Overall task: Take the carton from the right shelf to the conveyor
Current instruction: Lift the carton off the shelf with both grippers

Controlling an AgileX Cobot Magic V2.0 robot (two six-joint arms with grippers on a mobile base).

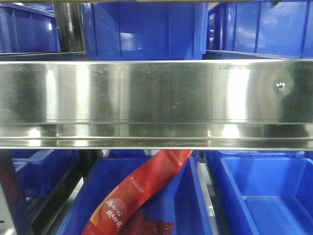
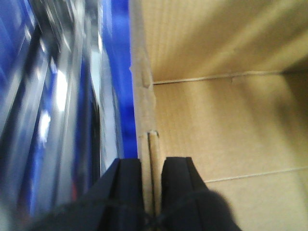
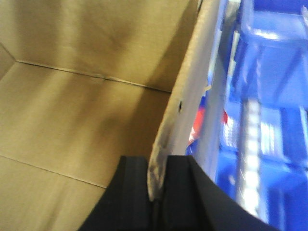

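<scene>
Two grippers (image 2: 153, 166) (image 3: 156, 166) pinch carton (image 2: 231, 125) walls

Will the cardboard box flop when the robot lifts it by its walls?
Probably light: the carton looks empty inside. Its wall may bend a little; the edge at the right fingers looks crumpled. Left fingers pinching too should steady it.

print on the red packet (image 1: 142, 188) is illegible.
</scene>
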